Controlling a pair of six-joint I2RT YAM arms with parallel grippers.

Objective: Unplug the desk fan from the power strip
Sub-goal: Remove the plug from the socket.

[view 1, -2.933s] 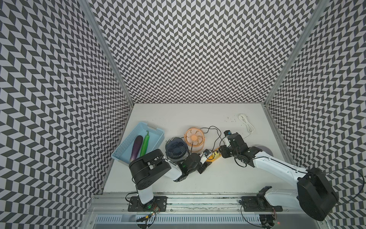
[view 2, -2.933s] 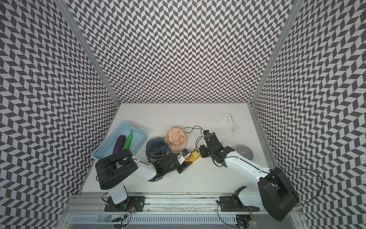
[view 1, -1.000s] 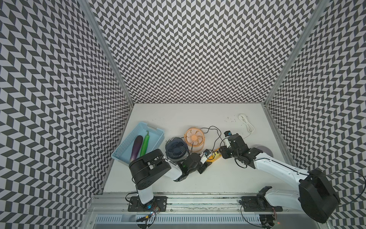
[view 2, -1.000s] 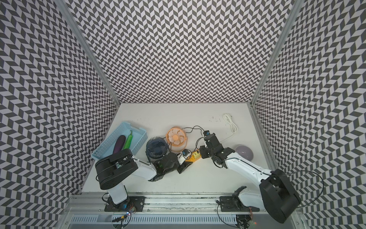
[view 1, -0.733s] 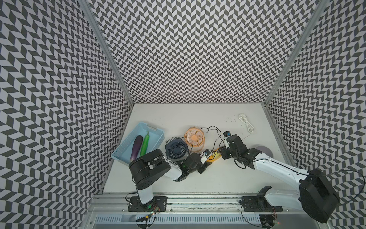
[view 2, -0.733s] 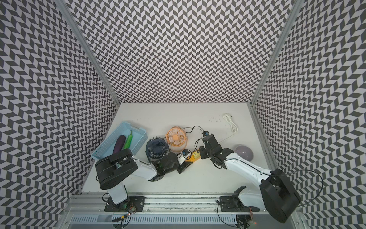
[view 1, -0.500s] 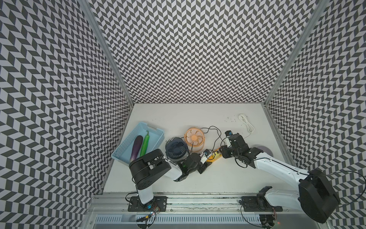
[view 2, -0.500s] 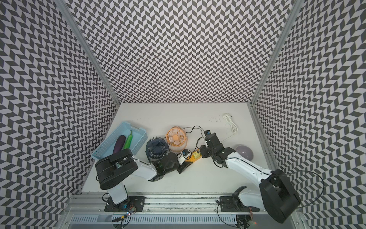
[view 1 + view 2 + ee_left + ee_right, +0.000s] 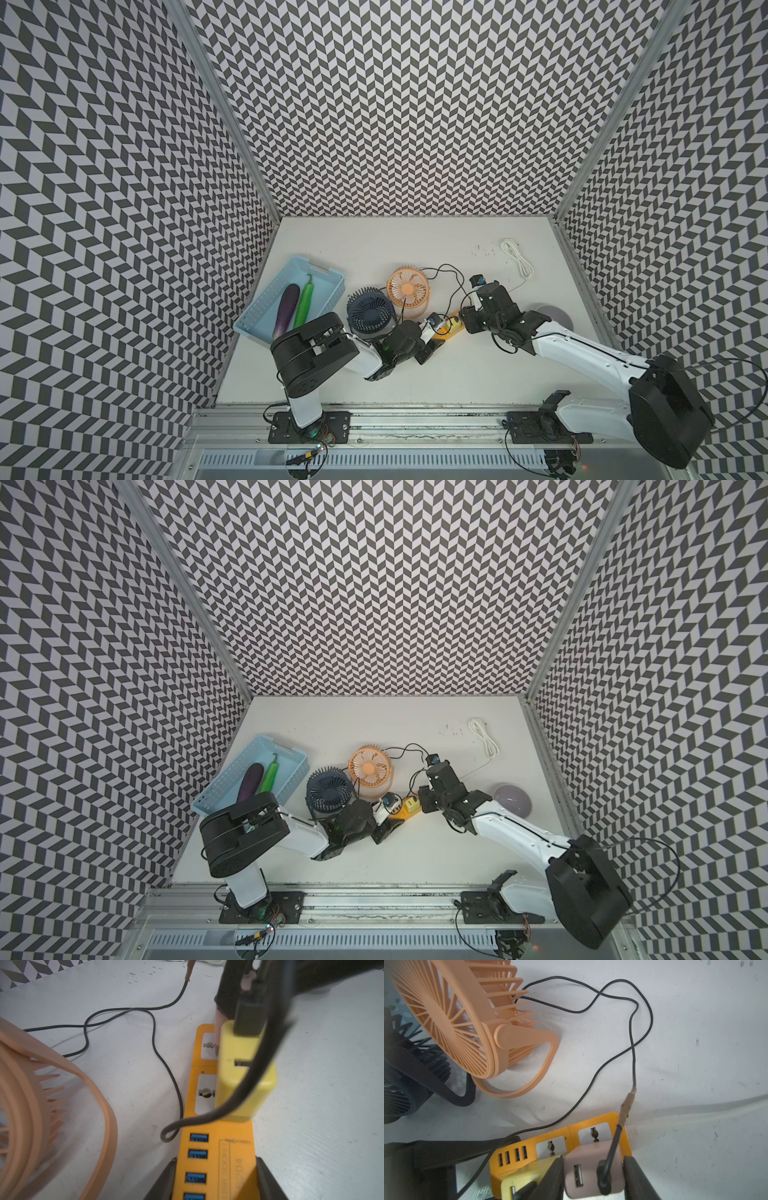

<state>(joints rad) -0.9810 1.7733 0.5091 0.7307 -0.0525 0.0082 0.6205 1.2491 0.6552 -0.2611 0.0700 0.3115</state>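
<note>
Power strip (image 9: 455, 328) flat on bench (image 9: 415, 249), mid-bench, nearer front edge, sockets up. Long axis roughly along front edge: USB end toward left edge, cord end toward right edge. Left end effector (image 9: 215, 1176) clamped on USB end. Right end effector (image 9: 591, 1177) closed on pink adapter (image 9: 577, 1155) at cord-end socket, beside yellow adapter (image 9: 228, 1076).

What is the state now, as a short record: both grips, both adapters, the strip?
left gripper: jaws shut on the power strip, at its USB end
right gripper: jaws shut on the pink adapter, black cable plugged into it
yellow adapter: on the strip beside the pink one, on the USB side
pink adapter seating: prongs hidden; cannot tell if out of the strip
</note>
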